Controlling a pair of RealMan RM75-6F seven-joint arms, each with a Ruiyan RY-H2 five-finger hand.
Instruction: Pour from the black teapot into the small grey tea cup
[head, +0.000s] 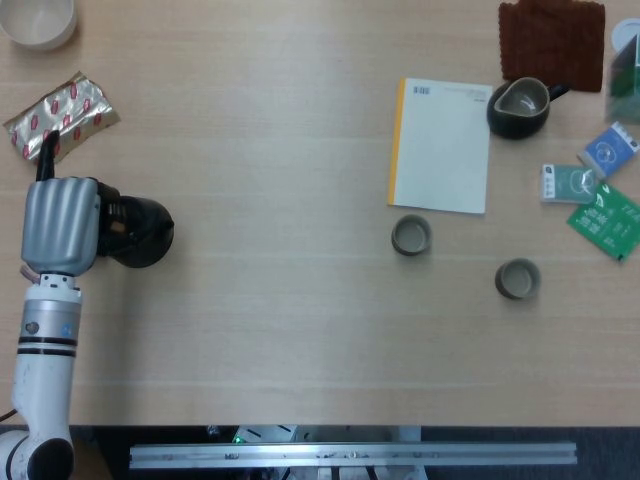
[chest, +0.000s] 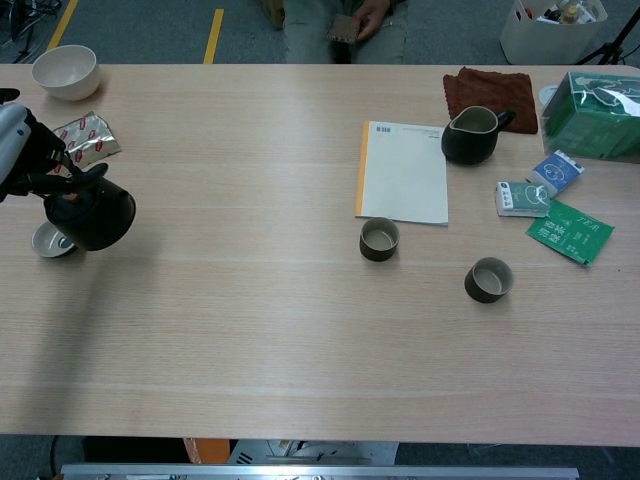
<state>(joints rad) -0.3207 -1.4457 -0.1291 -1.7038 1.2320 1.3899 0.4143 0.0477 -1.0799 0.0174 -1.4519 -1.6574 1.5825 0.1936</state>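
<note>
My left hand (head: 62, 226) grips the black teapot (head: 140, 232) by its handle at the table's far left. In the chest view the teapot (chest: 95, 212) hangs just off the table, lid off, with the left hand (chest: 18, 150) behind it at the frame edge. Two small grey tea cups stand right of centre: one (head: 411, 236) below the notebook, the other (head: 518, 279) further right and nearer me. The chest view shows them as the cup (chest: 379, 240) and the cup (chest: 488, 280), both far from the teapot. My right hand is out of sight.
A small pale dish or lid (chest: 45, 240) lies just left of the teapot. A foil packet (head: 60, 118) and a white bowl (head: 38, 20) lie behind it. A notebook (head: 440, 145), a black pitcher (head: 520, 108), a brown cloth (head: 552, 38) and tea packets (head: 605, 215) fill the right.
</note>
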